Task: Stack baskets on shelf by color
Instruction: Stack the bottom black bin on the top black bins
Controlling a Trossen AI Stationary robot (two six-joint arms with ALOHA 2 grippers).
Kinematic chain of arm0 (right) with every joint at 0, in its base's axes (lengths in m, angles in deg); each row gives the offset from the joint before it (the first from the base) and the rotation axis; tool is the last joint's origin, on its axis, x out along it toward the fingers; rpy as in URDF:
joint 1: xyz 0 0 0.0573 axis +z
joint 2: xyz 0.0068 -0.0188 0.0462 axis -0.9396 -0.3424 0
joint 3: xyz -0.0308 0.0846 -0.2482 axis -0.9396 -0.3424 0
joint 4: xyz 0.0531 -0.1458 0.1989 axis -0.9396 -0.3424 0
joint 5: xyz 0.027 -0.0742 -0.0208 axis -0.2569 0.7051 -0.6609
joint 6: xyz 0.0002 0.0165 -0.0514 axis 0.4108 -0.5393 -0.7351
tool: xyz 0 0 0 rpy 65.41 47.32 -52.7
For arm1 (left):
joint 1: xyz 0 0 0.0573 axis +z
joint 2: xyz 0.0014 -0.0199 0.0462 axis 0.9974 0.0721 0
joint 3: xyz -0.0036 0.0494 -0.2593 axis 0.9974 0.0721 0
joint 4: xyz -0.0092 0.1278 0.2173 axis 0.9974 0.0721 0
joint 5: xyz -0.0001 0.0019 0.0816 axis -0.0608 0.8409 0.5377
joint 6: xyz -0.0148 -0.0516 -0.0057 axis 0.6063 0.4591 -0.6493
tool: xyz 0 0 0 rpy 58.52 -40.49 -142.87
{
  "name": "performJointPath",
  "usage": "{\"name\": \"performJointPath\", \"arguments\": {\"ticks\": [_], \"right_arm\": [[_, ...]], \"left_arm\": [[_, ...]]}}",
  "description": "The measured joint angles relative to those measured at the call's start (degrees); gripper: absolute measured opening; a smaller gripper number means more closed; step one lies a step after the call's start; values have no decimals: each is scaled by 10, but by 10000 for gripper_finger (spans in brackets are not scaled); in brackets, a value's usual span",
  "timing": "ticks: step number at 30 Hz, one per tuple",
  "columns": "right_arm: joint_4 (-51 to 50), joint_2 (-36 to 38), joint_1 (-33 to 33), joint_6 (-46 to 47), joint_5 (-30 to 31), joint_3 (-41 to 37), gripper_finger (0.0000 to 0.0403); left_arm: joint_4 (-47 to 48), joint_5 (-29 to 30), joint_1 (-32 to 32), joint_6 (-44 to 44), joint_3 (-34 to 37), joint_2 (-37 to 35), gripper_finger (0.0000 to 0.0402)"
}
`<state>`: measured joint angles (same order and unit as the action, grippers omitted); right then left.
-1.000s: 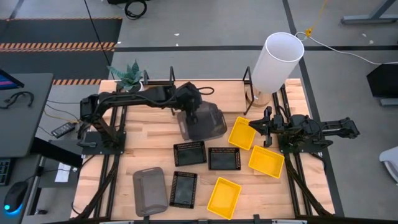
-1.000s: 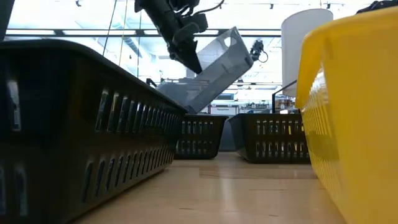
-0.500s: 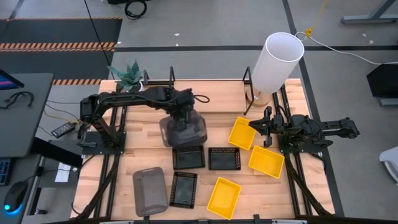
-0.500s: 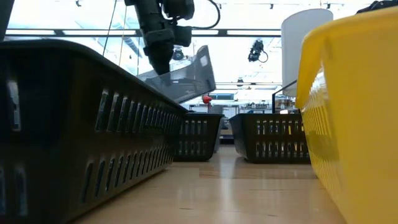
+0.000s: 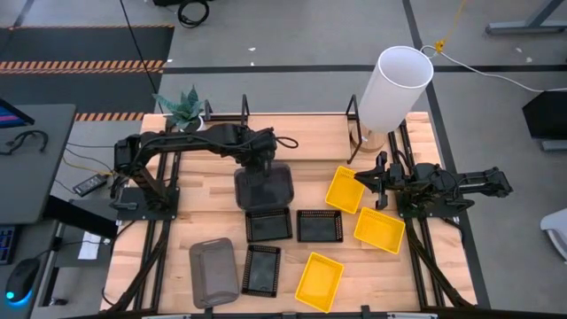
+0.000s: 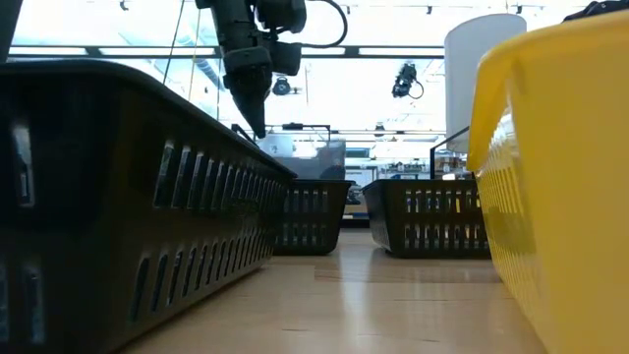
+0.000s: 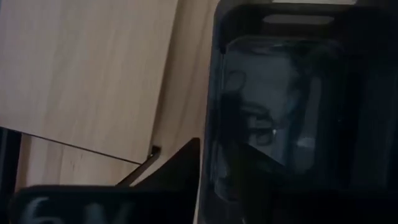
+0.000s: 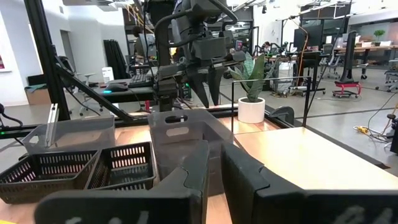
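Note:
My left gripper [image 5: 260, 165] is opening above a dark grey basket [image 5: 264, 188], which lies level near the table's middle, just short of the black wire shelf [image 5: 245, 111] at the far edge. A second grey basket [image 5: 213, 271] rests on its bottom near the front edge. Three black mesh baskets [image 5: 268, 224] [image 5: 319, 226] [image 5: 261, 268] and three yellow ones [image 5: 344, 189] [image 5: 379, 229] [image 5: 319, 281] sit flat on the table. My right gripper [image 5: 361, 180] waits, shut, beside the far yellow basket. My left gripper has let go of the grey basket and is over its far wall [image 7: 207, 143], coming from above and pointing down. The basket sits level, on the table; its bottom is hidden.
A tall white cylinder [image 5: 394, 87] stands at the shelf's right end and a potted plant [image 5: 183, 108] at the far left corner. Bare wood lies left of the released basket and along the shelf. In the low view a black basket [image 6: 118, 197] and a yellow one [image 6: 560, 177] crowd the foreground.
My left gripper has carried the grey basket toward the table's left and down. The basket hung steeply tilted and lifted clear a second ago, tipped flatter half a second ago, and now lies level and low by the black mesh baskets. The right arm has kept still.

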<state>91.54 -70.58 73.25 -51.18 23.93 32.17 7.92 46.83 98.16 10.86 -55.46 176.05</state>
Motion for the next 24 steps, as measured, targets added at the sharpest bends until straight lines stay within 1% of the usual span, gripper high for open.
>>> {"name": "performJointPath", "arguments": {"ticks": [3, 6, 8, 11, 13, 15, 17, 20, 22, 23, 24], "right_arm": [[0, 0, 0, 0, 0, 0, 45], [0, 0, 0, 0, 0, 0, 45], [0, 0, 0, 0, 0, 0, 45], [0, 0, 0, 0, 0, 0, 45], [0, 0, 0, 0, 0, 0, 45], [0, 0, 0, 0, 0, 0, 45], [0, 0, 0, 0, 0, 0, 45], [0, 0, 0, 0, 0, 0, 45], [0, 0, 0, 0, 0, 0, 45], [0, 0, 0, 0, 0, 0, 45], [0, 0, 0, 0, 0, 0, 45]], "left_arm": [[4, -1, -3, -15, 0, 0, 121], [24, -10, -17, -57, -9, 0, 126], [34, -13, -36, -115, -10, -1, 124], [72, -15, -69, -225, -10, -1, 118], [94, 6, -92, -273, -9, 0, 120], [111, 45, -114, -296, -8, 4, 127], [131, 76, -134, -299, -8, 4, 140], [152, 86, -162, -286, -8, 4, 161], [170, 84, -179, -244, -8, 4, 173], [176, 77, -187, -206, -8, 4, 178], [181, 61, -196, -150, -8, 4, 182]]}}
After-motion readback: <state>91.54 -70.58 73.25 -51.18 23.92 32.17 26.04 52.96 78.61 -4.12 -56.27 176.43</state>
